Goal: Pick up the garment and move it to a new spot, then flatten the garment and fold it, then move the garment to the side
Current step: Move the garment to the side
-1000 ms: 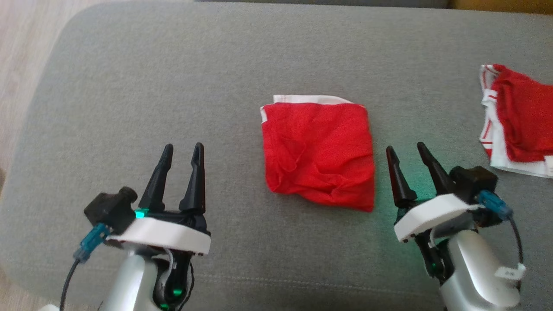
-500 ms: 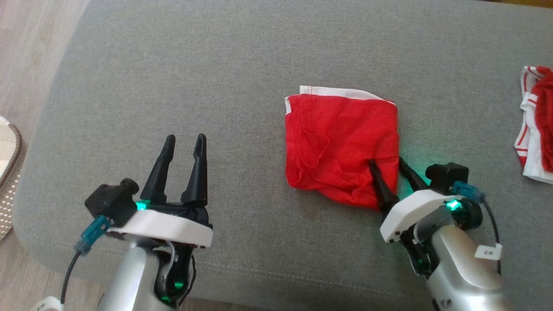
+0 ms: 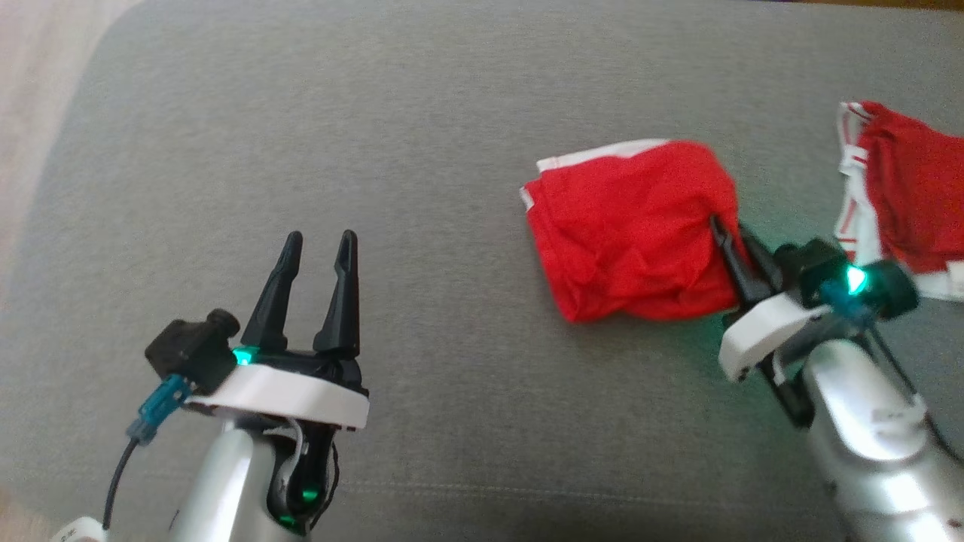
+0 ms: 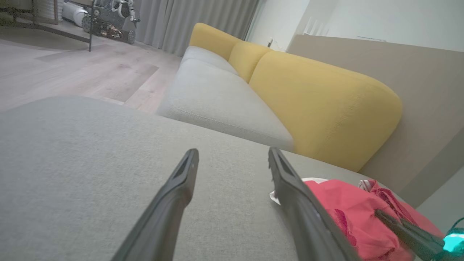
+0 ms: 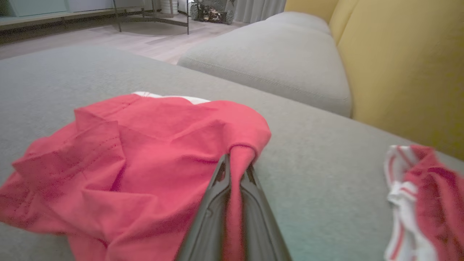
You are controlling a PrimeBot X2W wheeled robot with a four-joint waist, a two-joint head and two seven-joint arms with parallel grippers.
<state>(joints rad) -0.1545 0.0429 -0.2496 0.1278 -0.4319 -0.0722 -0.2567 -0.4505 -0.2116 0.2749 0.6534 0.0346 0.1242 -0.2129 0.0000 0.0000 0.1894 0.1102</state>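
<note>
R claw [image 3: 724,226] pinched shut on garment [image 3: 633,233], right edge | L claw [image 3: 321,239] open, holds nothing | garment folded, on cushion [image 3: 339,113] mid-right, near 2nd pile [image 3: 911,188] | step – move aside: drag low + slow so fold holds, stop short of pile – no overlap

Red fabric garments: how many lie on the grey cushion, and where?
2. One red garment with white trim, right of centre, pinched by the right gripper; one red-and-white garment at the right edge, partly cropped.
</note>
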